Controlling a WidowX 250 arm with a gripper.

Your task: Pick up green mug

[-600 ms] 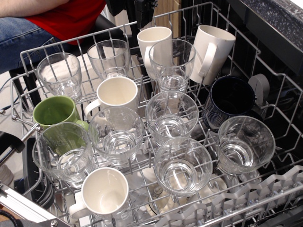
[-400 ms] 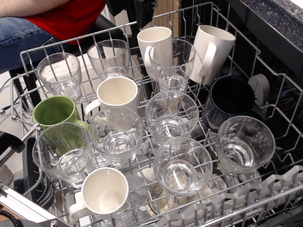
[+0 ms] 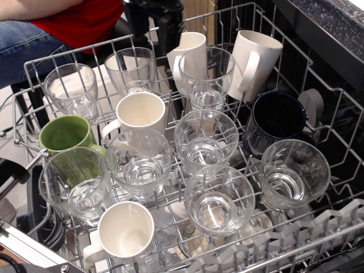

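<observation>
The green mug [image 3: 67, 134] stands upright at the left side of the wire dish rack [image 3: 34, 63], glossy olive-green inside and out. A clear glass [image 3: 77, 183] stands just in front of it and hides its lower part. My gripper [image 3: 152, 35] comes in from the top edge, far behind and to the right of the green mug. Its two dark fingers [image 3: 164, 31] hang apart, open, with nothing between them. The right finger covers the left edge of a cream-white mug [image 3: 190, 52] at the back.
Several clear glasses fill the rack. More cream-white mugs stand at centre [image 3: 140, 112], front [image 3: 125, 231] and back right [image 3: 256, 60]. A dark navy mug [image 3: 276, 120] is at the right. A person in red [image 3: 74, 20] sits behind.
My gripper has come further into view from the top, down over the back of the rack, now in front of the back white mug. Nothing in the rack has moved.
</observation>
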